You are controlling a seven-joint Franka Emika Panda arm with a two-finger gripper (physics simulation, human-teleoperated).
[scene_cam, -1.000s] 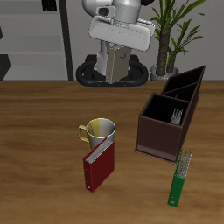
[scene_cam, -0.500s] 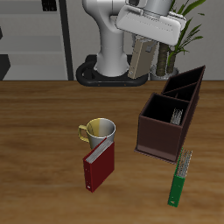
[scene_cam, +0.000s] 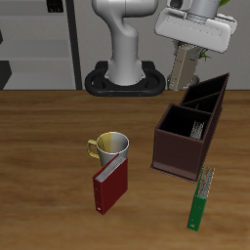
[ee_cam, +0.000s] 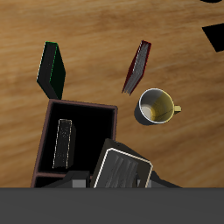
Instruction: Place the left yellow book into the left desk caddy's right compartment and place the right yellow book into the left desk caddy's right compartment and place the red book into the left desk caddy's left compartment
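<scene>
Yellow book (scene_cam: 185,68) clamped between fingers (scene_cam: 187,46), hanging below.

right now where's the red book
The red book stands on the table near its front edge, right beside the mug, apart from the desk caddy.

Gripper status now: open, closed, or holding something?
Gripper: closed on a small grey-tan book with ribbed pale page edges, held in the air above the dark brown caddy.

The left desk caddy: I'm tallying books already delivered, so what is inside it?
One grey-tan book stands in one bin of the left desk caddy. The gripper holds the other grey-tan book above the caddy, covering part of it in the wrist view.
</scene>
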